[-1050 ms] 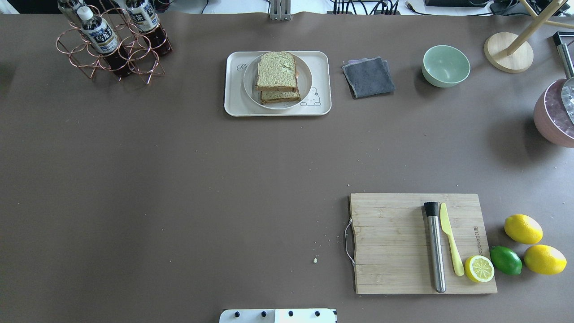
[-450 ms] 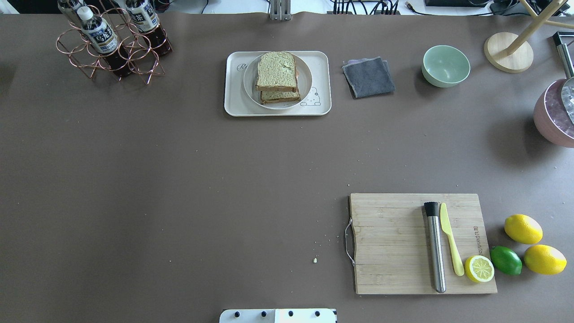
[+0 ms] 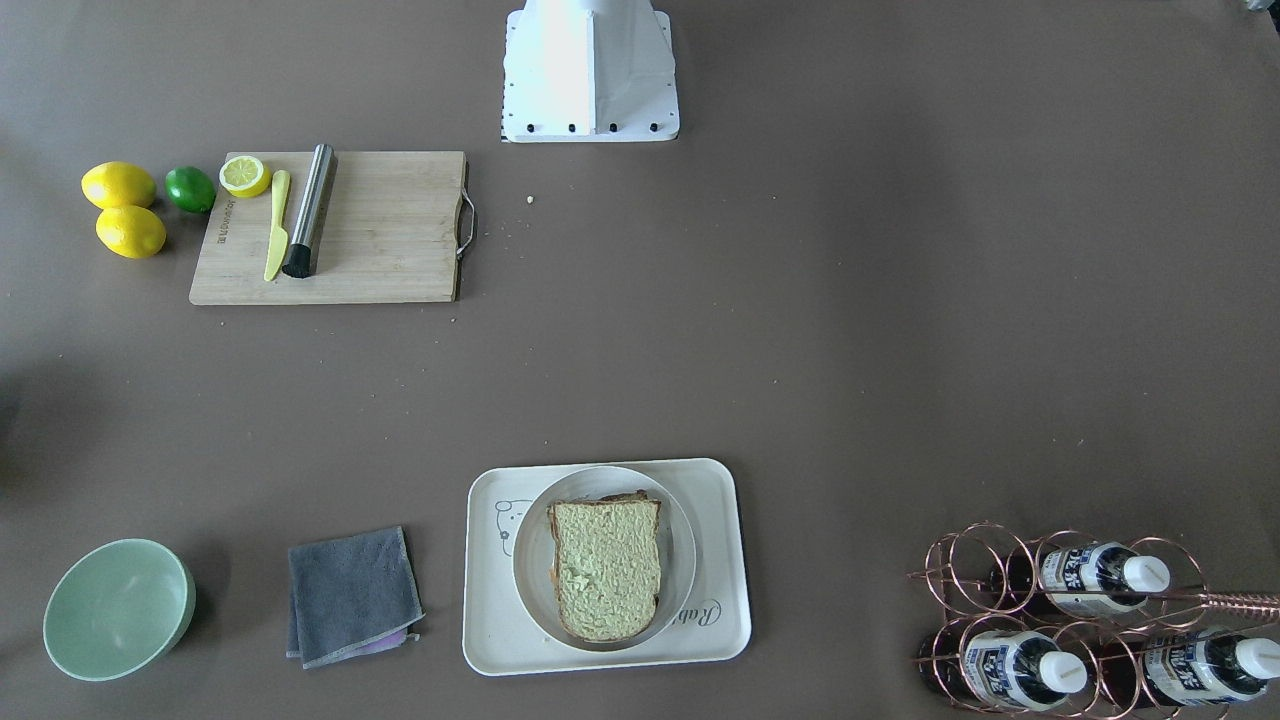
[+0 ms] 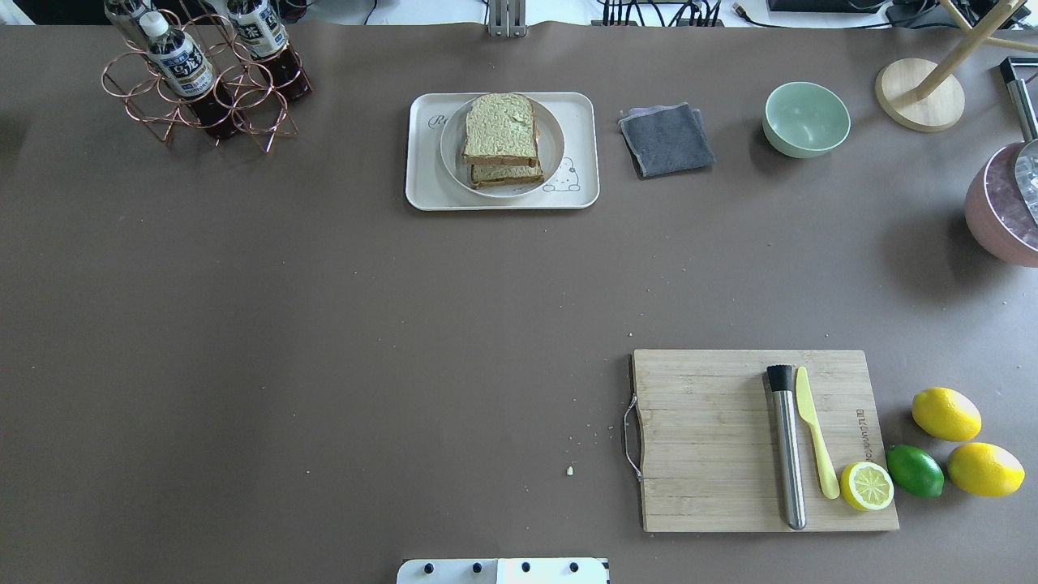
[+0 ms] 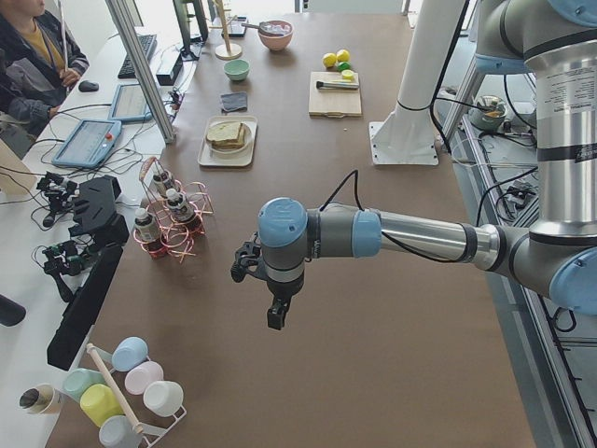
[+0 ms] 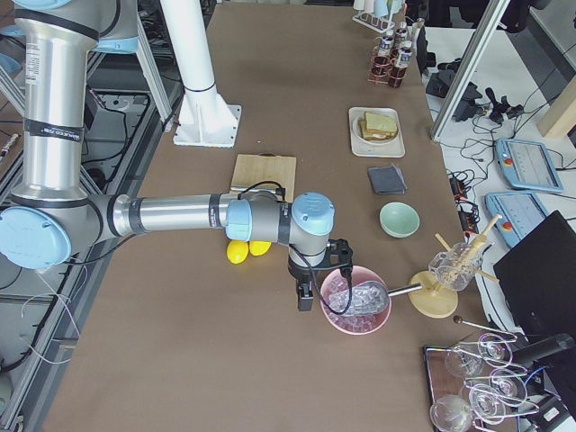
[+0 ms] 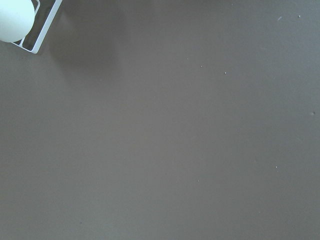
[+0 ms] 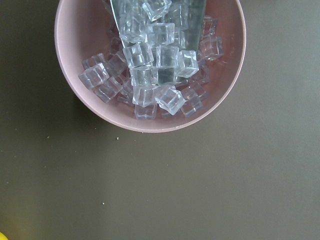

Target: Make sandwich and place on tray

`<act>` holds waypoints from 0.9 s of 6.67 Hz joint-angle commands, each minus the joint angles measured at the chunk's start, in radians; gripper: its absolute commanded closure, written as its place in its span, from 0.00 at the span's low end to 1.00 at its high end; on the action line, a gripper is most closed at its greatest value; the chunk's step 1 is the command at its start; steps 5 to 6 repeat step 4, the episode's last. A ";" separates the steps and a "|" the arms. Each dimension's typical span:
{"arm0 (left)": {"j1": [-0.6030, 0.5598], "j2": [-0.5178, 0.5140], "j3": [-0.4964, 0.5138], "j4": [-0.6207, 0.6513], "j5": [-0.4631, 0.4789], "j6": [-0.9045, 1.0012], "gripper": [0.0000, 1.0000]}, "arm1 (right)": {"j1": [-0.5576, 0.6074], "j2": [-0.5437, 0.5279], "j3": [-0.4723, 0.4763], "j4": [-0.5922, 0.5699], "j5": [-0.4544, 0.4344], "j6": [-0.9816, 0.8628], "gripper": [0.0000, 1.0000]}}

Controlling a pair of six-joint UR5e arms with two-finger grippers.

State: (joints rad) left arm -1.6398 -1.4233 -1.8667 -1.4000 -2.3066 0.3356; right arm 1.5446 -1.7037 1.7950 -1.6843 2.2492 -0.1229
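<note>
Brown tabletop, far centre: the sandwich (image 4: 501,130) rests on a plate (image 4: 555,148) in the tray (image 4: 422,186). My left gripper (image 5: 276,315) hangs well away, my right gripper (image 6: 306,298) by the ice bowl; clenched or released, I cannot tell. Swinging right carelessly could clip the ice bowl (image 4: 997,227).

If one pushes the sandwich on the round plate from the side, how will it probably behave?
The sandwich is a stack of separate slices, so the top slice would probably slide off first. Its bread looks soft, so it may dent. The plate only rests on the smooth tray, so it might slip too.
</note>
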 commanded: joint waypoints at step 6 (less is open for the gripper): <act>0.000 0.001 -0.006 0.006 0.001 -0.001 0.03 | 0.006 0.001 -0.003 0.000 0.000 -0.003 0.00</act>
